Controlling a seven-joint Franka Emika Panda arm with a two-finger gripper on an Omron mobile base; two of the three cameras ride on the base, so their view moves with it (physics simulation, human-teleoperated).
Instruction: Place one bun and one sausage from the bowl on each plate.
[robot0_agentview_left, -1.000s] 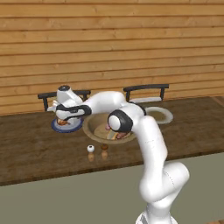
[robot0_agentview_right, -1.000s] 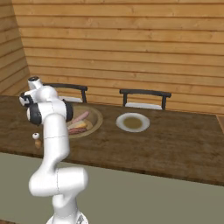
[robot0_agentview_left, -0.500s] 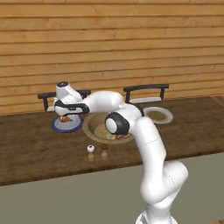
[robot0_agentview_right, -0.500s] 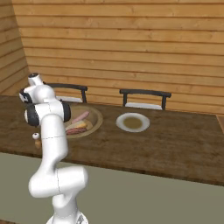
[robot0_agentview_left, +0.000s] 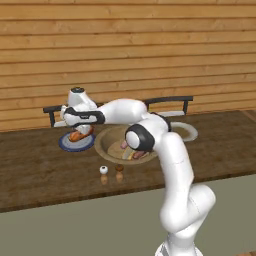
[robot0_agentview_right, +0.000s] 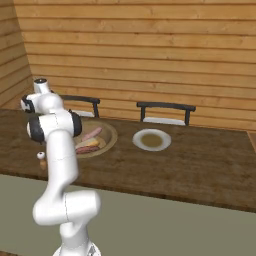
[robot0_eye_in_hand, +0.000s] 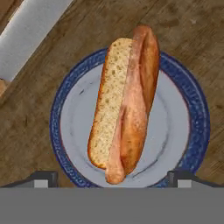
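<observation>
Lying across the dark blue plate (robot0_eye_in_hand: 192, 109) is a split bun (robot0_eye_in_hand: 114, 103), its pale crumb face turned up on one side and its glossy orange-brown crust on the other; a pink sausage (robot0_eye_in_hand: 127, 127) rests along the seam between the two, one rounded end poking past the bun toward the plate's rim; all three touch, and the plate sits flat on the dark wooden table (robot0_agentview_left: 35, 170). The gripper (robot0_eye_in_hand: 113, 178) hangs directly above this plate with its two finger tips spread wide, one at each lower corner of the hand view, nothing between them, so the pincer is open and empty. From the left base view the same plate (robot0_agentview_left: 65, 144) lies just left of the wooden bowl (robot0_agentview_left: 107, 136), with the orange-brown bun (robot0_agentview_left: 77, 135) visible under the hand; the bowl still holds a few pieces, among them a pinkish sausage and a tan roll in the right base view, though they are small there and I cannot tell them apart with confidence; the bowl (robot0_agentview_right: 111, 135) appears partly behind the arm. The white plate (robot0_agentview_right: 151, 139) sits to the right of the bowl, apart from it. Near the table's front edge stand two small shakers (robot0_agentview_left: 111, 174), one white-topped and one brown; two dark chairs (robot0_agentview_right: 165, 107) stand behind the table against the plank wall (robot0_agentview_right: 150, 50).
</observation>
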